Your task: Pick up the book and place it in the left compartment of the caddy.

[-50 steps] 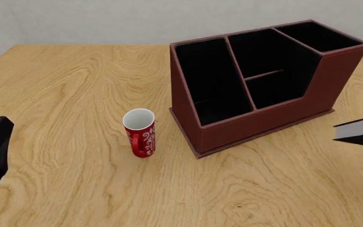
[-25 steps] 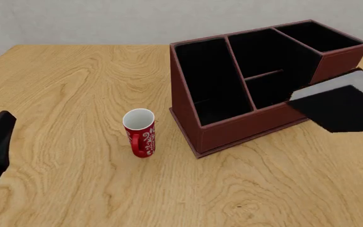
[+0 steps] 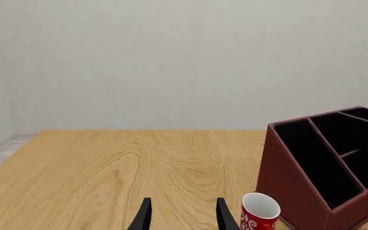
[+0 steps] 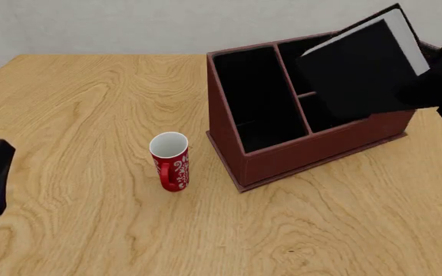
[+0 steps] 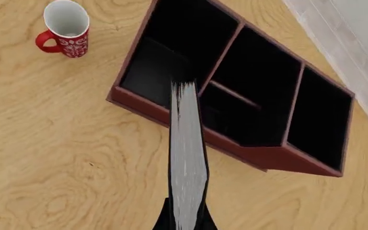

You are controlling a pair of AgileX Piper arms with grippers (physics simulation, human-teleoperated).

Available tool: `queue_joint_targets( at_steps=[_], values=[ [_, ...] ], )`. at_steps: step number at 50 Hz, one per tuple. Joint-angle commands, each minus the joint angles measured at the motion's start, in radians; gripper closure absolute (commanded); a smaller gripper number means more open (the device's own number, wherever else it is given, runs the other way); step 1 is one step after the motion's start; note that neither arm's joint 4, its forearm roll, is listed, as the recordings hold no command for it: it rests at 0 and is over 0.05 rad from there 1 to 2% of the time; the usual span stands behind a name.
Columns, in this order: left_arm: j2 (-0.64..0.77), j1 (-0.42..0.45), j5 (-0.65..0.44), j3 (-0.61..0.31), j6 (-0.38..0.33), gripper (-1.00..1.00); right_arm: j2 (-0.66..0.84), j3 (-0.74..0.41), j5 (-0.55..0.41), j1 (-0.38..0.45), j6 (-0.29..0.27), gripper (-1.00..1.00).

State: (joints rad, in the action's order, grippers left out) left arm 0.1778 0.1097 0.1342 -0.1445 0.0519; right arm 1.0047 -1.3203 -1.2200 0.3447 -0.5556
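The book (image 4: 359, 66) hangs tilted in the air above the caddy (image 4: 313, 152), over its middle sections, clamped edge-on in our right gripper (image 5: 184, 218). Our left gripper (image 3: 182, 215) is spread and holds nothing, near the table's (image 4: 75, 115) left edge; a red mug (image 4: 170, 161) stands beside the caddy's left compartment (image 4: 255, 98).

No readable text, labels, numbers anywhere.

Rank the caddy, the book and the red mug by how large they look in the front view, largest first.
1. The caddy.
2. The book, held in the air nearer the camera, so it may look larger than it really is.
3. The red mug, clearly the smallest.
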Motion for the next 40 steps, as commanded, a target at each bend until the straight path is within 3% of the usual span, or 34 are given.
queue_joint_targets(
  at_steps=[1, 6, 13, 21, 40],
  values=[
    [-0.043, 0.009, -0.04, 0.003, 0.005, -1.0, 0.08, -0.12, 0.0, 0.13, 0.16, 1.0],
    [-0.067, 0.016, -0.067, -0.007, 0.007, -1.0, 0.132, -0.17, 0.0, 0.19, 0.216, 1.0],
    [-0.113, 0.016, -0.114, -0.019, 0.005, -1.0, 0.187, -0.187, 0.0, 0.202, 0.205, 1.0],
    [-0.141, 0.006, -0.145, -0.025, 0.01, -1.0, 0.235, -0.192, 0.0, 0.228, 0.23, 1.0],
    [-0.174, -0.009, -0.18, -0.032, 0.026, -1.0, 0.314, -0.169, 0.0, 0.118, 0.151, 1.0]
  ],
)
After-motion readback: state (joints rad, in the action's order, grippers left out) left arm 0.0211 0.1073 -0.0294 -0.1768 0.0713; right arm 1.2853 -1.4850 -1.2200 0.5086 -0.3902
